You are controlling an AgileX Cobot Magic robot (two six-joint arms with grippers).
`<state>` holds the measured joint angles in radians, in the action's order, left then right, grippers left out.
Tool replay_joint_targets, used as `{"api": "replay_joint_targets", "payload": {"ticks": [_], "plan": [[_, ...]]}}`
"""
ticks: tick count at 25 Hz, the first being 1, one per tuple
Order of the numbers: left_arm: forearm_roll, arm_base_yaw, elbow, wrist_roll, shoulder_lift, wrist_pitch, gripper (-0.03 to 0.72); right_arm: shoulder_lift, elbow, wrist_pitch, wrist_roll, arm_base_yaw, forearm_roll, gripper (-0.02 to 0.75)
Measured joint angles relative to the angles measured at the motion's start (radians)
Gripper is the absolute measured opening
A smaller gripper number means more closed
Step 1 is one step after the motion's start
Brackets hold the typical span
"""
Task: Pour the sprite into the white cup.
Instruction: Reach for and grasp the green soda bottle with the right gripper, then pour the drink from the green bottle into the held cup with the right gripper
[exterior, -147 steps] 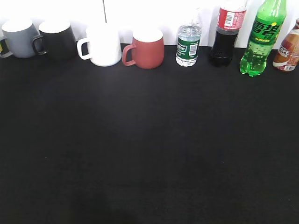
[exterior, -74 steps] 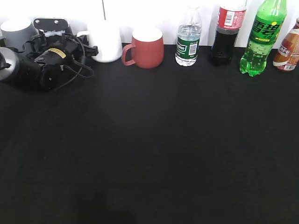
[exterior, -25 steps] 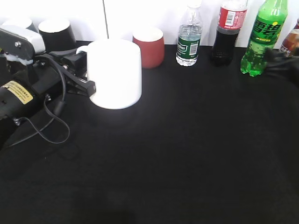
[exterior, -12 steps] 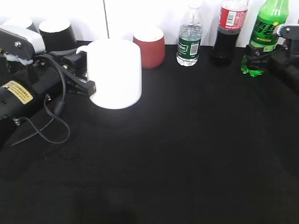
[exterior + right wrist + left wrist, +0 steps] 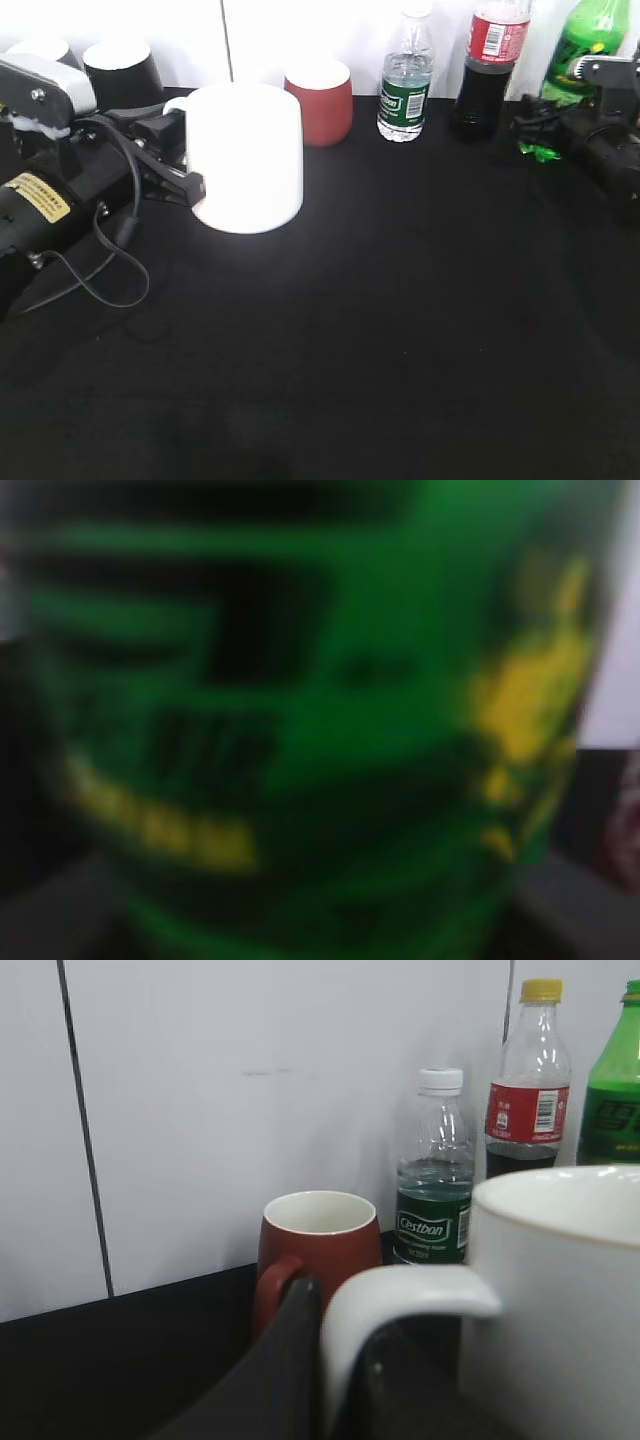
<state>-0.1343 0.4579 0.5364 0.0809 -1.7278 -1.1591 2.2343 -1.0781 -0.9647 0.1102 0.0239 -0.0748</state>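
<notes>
The white cup [image 5: 245, 155] is held above the black table at centre-left. My left gripper [image 5: 178, 165] is shut on its loop handle, and in the left wrist view the handle [image 5: 400, 1295] sits between my two dark fingers [image 5: 340, 1385]. The sprite [image 5: 590, 40], a green bottle, stands at the back right, leaning slightly. It also shows at the right edge of the left wrist view [image 5: 612, 1100]. My right gripper [image 5: 555, 125] is around its lower half and hides most of it. The right wrist view is filled by the blurred green label [image 5: 320, 720], and the grey jaw tips show at the bottom corners.
Along the back wall stand a red-brown mug [image 5: 318, 100], a small clear water bottle [image 5: 404, 85], a dark cola bottle [image 5: 485, 70], a black mug [image 5: 120, 70] and a grey mug [image 5: 35, 48]. The cola bottle is right beside the sprite.
My right arm has moved in from the right and closed around the sprite's lower half. The bottle now leans a little. The left gripper has brought the white cup forward from the back wall.
</notes>
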Motion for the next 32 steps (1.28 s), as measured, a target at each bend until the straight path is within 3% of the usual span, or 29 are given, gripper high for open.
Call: {"api": "replay_joint_targets", "payload": {"ticks": [5, 11, 15, 20, 26, 32], "plan": [[0.000, 0.000, 0.000, 0.000, 0.000, 0.000, 0.038, -0.038, 0.046, -0.021, -0.048, 0.000, -0.018, 0.429], [-0.081, 0.000, 0.000, 0.025, 0.000, 0.000, 0.038, -0.378, 0.376, -0.039, -0.064, 0.012, -0.027, 0.429], [-0.197, 0.000, 0.000, 0.091, 0.000, 0.000, 0.038, -0.566, 0.542, -0.030, -0.185, 0.178, -0.025, 0.428], [-0.332, 0.000, 0.000, 0.143, 0.000, 0.000, 0.038, -0.591, 0.553, 0.036, -0.451, 0.395, -0.028, 0.427], [-0.314, 0.000, 0.000, 0.118, 0.000, 0.055, 0.038, -0.591, 0.553, 0.044, -0.958, 0.406, 0.099, 0.421], [-0.269, 0.000, 0.000, -0.044, 0.000, 0.004, 0.038, -0.591, 0.550, 0.055, -1.180, 0.406, 0.129, 0.417]]}}
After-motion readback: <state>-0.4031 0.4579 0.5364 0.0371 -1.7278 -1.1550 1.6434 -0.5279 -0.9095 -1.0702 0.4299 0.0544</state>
